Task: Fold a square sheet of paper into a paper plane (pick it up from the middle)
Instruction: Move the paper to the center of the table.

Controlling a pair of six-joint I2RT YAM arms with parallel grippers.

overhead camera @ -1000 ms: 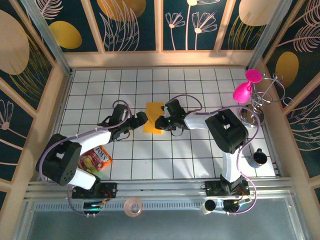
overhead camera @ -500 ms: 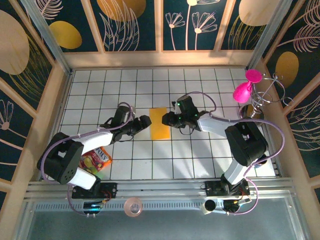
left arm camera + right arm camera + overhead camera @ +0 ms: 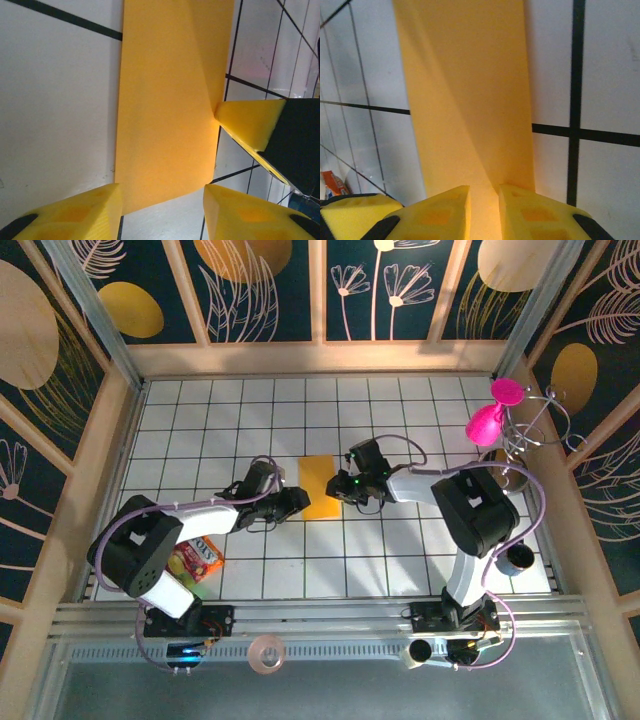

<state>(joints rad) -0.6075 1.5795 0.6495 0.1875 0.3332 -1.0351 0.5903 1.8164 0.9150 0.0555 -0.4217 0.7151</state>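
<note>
The square sheet of paper (image 3: pixel 318 483) lies on the white tiled table, folded into a narrow orange-yellow rectangle (image 3: pixel 167 100) (image 3: pixel 465 90). My left gripper (image 3: pixel 297 499) (image 3: pixel 162 212) is open at the sheet's near-left corner, one yellow finger (image 3: pixel 75 215) on each side of the near edge. My right gripper (image 3: pixel 342 487) (image 3: pixel 484 210) meets the sheet's right edge with its jaws almost together and paper in the slit between them. A ridge runs across the sheet from that pinch. One right finger (image 3: pixel 250 122) touches the paper's edge in the left wrist view.
A multicoloured snack packet (image 3: pixel 190 560) lies by the left arm's base. A pink balloon-like figure (image 3: pixel 488 420) on a wire stand is at the right wall, with a dark cup (image 3: pixel 520 556) below it. A tape roll (image 3: pixel 266 652) sits on the front rail.
The left gripper has slid right to the paper's corner and its jaws have narrowed. The right gripper rose, then came back down onto the right edge. The paper looks as wide as a second ago.
</note>
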